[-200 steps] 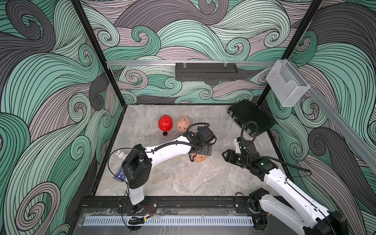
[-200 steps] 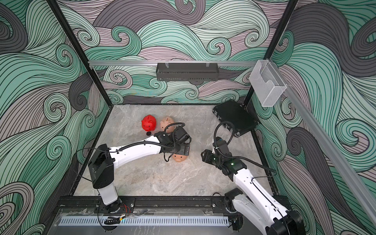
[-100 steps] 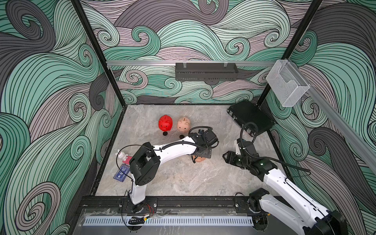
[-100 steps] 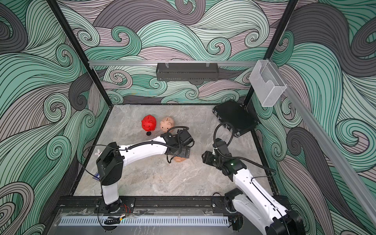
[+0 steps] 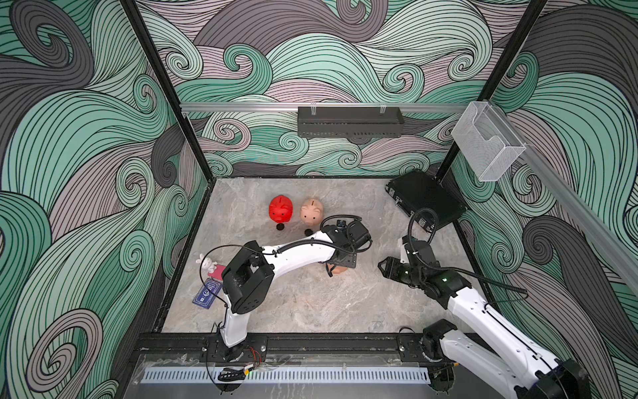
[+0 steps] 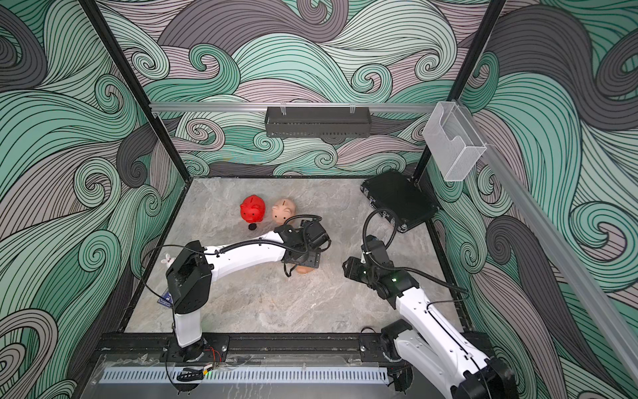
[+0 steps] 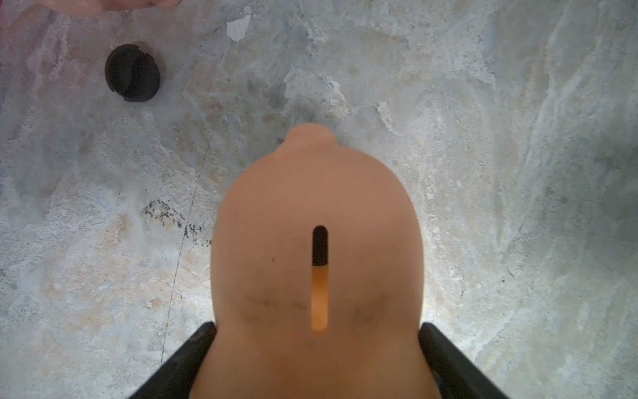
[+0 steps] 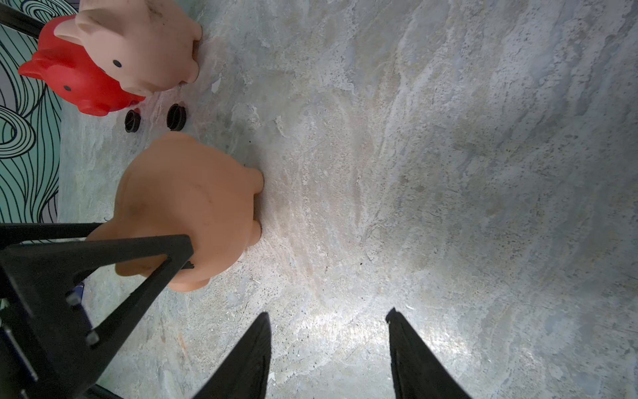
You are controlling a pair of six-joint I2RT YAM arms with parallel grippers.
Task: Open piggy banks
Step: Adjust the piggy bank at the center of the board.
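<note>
Three piggy banks are on the marbled floor. A red piggy bank (image 5: 280, 209) and a peach-pink one (image 5: 311, 211) stand side by side at the back. A second peach-pink piggy bank (image 7: 317, 207) stands upright on its feet mid-floor, coin slot up. My left gripper (image 7: 317, 328) comes down over it, fingers pressed against both flanks, so it is shut on this pig. In a top view only a sliver of that pig (image 5: 339, 271) shows under the wrist. My right gripper (image 8: 328, 312) hovers open over bare floor to its right, nothing between its fingers.
Two small black plugs (image 8: 132, 121) (image 8: 176, 116) lie in front of the two back pigs. A flat black case (image 5: 426, 200) sits in the back right corner. A small rabbit figure (image 5: 206, 264) and a blue card (image 5: 207, 293) lie by the left wall.
My left gripper has come down over the near peach-pink pig and its jaws have narrowed onto its sides, while the arm's elbow swung right. The right arm has not moved.
</note>
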